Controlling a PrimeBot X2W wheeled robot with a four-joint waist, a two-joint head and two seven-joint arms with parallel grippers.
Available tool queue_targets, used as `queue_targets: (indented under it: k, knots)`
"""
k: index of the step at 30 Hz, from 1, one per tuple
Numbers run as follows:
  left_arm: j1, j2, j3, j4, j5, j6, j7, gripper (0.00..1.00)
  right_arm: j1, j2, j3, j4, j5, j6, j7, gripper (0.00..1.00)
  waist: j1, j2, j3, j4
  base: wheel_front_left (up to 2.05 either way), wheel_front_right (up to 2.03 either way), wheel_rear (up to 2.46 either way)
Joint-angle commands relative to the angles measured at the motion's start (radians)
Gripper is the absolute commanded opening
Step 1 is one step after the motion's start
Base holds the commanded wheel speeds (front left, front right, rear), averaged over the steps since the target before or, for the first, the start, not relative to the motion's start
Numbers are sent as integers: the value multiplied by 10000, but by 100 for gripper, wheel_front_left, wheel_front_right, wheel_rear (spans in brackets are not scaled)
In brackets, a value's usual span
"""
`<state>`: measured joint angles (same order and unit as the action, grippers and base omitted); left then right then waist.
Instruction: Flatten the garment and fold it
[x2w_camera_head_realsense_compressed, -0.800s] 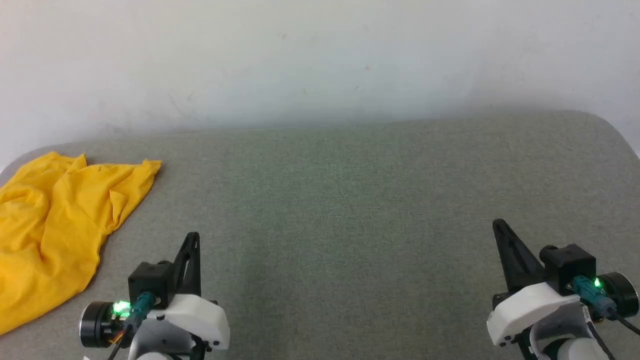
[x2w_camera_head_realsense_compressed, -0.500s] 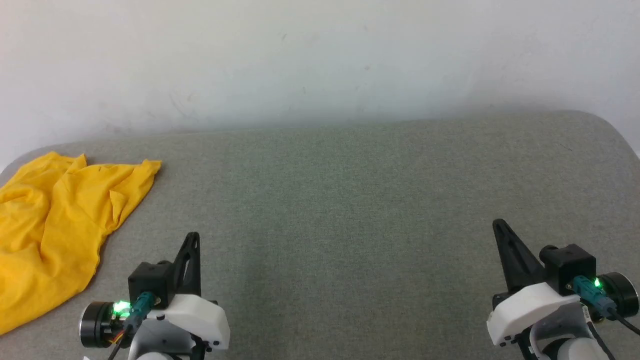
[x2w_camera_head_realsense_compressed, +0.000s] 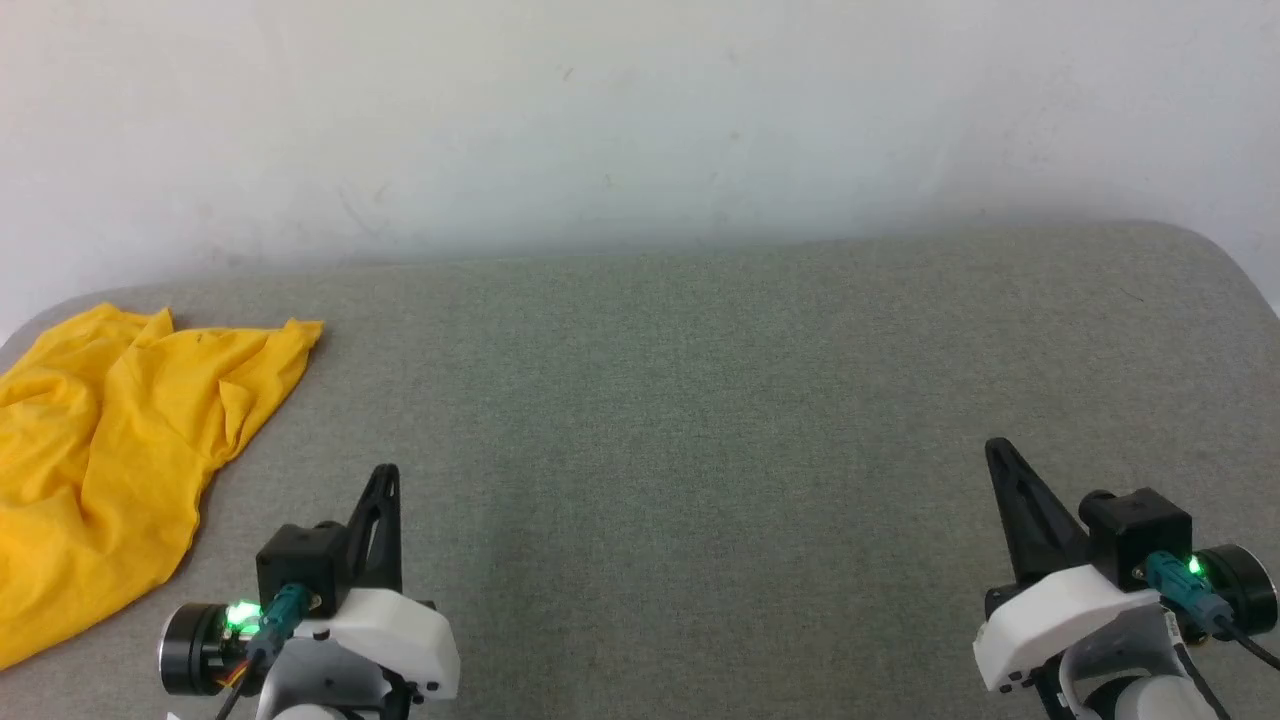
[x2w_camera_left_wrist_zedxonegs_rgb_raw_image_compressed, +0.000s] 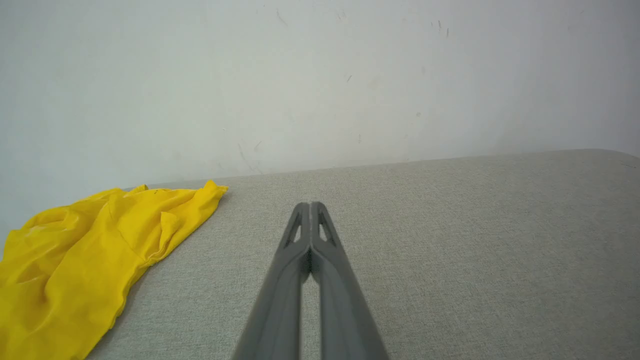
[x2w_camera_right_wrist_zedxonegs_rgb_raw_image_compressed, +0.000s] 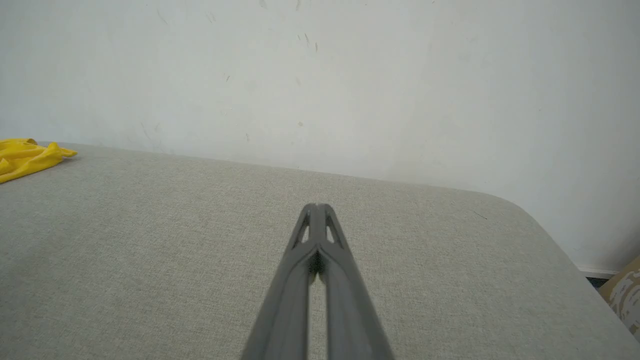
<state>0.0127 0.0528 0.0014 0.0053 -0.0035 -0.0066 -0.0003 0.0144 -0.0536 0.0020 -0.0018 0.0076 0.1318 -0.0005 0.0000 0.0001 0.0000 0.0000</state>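
Near the front edge of the worktop (x2w_camera_head_realsense_compressed: 700, 400), toward its left side, the left gripper (x2w_camera_head_realsense_compressed: 386, 472) sits low over the grey cloth surface. Its jaws are pressed together along their whole length and it has hold of nothing; the left wrist view shows the tips meeting over bare cloth. Toward the front right, the right gripper (x2w_camera_head_realsense_compressed: 996, 450) mirrors it, closed just as tightly and equally empty. Both point toward the back edge and the pale wall (x2w_camera_head_realsense_compressed: 640, 120) behind it. The matched, symmetrical pose reads as a ready stance rather than a working one: both grippers are only just starting to open.

Outward from the left gripper, near it but clearly apart, lies the garment (x2w_camera_head_realsense_compressed: 100, 450). It is a rumpled mustard-yellow heap filling the back-left corner of the worktop and trailing along the left edge toward the front. It runs off the side of the head view, so how much more of it lies or hangs beyond that edge I cannot tell. It is well apart from the right gripper, with the whole open middle of the worktop between them.

Flattening has not begun, as the fabric is creased and doubled over itself. Bunched in a corner, it has no room to spread, so the likely first step is for the left gripper to open, pinch the corner flap (x2w_camera_head_realsense_compressed: 303, 332) that points toward the middle, and draw the cloth onto open ground. Thin fabric like this may come up in several layers at once.
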Motion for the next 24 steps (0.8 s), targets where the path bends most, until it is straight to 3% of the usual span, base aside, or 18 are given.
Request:
queue_targets:
  k: [1, 2, 24]
  knots:
    - [-127, -26, -14, -53, 35, 66, 3, 0, -144, 34, -20, 18, -76, -11, 5, 0, 0, -1, 0, 0, 0, 0, 0]
    - [0, 0, -1, 0, -1, 0, -1, 100, 0, 0, 0, 2, 1, 0, -1, 100, 0, -1, 0, 0, 0, 0, 0]
    - [-98, -4, -185, 89, -774, -32, -430, 100, 25, 2, -129, 92, 243, -2, -427, 100, 0, -1, 15, 198, 0, 0, 0]
